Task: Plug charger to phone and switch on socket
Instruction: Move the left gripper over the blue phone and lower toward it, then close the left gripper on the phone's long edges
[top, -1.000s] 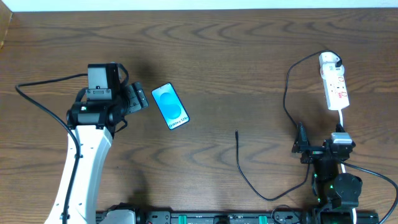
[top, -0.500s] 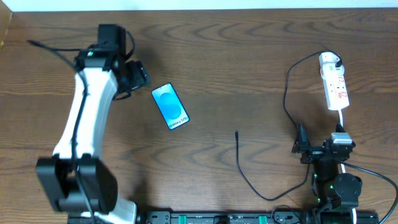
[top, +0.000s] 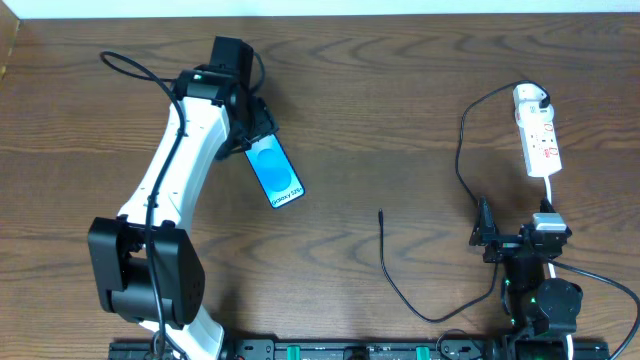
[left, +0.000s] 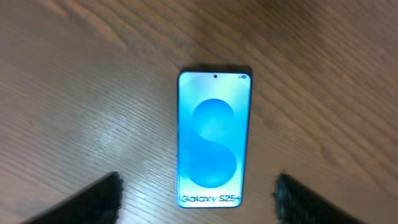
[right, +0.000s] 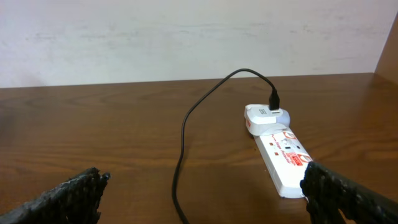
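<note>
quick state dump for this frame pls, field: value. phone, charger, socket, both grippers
phone: flat on the table, screen up, no cable in it
charger: one end in the adapter at the socket's far end; free tip lies on the table, apart from the phone
socket: right side of the table; switch state not readable
left gripper: open, over the phone, one finger on each side
right gripper: open, holding nothing, facing the socket
task: charger not yet plugged into phone
</note>
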